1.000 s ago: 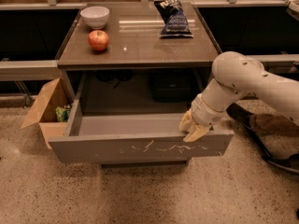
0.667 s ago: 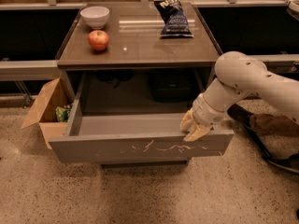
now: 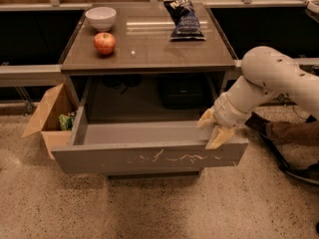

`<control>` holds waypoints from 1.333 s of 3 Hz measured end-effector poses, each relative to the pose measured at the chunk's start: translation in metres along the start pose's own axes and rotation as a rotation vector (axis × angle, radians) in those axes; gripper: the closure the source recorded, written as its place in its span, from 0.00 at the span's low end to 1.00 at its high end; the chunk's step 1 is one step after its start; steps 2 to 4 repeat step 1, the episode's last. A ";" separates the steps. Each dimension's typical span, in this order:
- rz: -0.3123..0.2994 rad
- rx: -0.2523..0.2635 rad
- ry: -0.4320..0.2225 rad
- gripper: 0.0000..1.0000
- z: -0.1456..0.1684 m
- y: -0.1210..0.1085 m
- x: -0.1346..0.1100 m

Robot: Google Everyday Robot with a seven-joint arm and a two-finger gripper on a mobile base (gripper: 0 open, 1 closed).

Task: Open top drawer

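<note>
At centre right, lifting the spread-fingered gripper [image 3: 213, 129] off the right end of the wide top drawer [image 3: 99, 159], already drawn toward frame bottom

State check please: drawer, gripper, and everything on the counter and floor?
top drawer: open, pulled well out.
gripper: at the drawer front's right top edge.
bowl: upright on tabletop.
apple: whole, near bowl, not touching.
chip bag: lying flat.
cardboard box: flaps open, on floor.
</note>
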State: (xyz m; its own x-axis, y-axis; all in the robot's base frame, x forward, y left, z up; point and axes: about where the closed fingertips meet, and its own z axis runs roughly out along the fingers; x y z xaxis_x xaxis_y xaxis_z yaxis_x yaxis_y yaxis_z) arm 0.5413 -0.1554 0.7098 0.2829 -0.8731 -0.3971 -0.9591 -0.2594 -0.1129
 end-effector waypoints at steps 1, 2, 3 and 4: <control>0.001 0.031 -0.011 0.00 -0.029 -0.008 0.001; 0.001 0.031 -0.011 0.00 -0.029 -0.008 0.001; 0.001 0.031 -0.011 0.00 -0.029 -0.008 0.001; 0.001 0.031 -0.011 0.00 -0.029 -0.008 0.001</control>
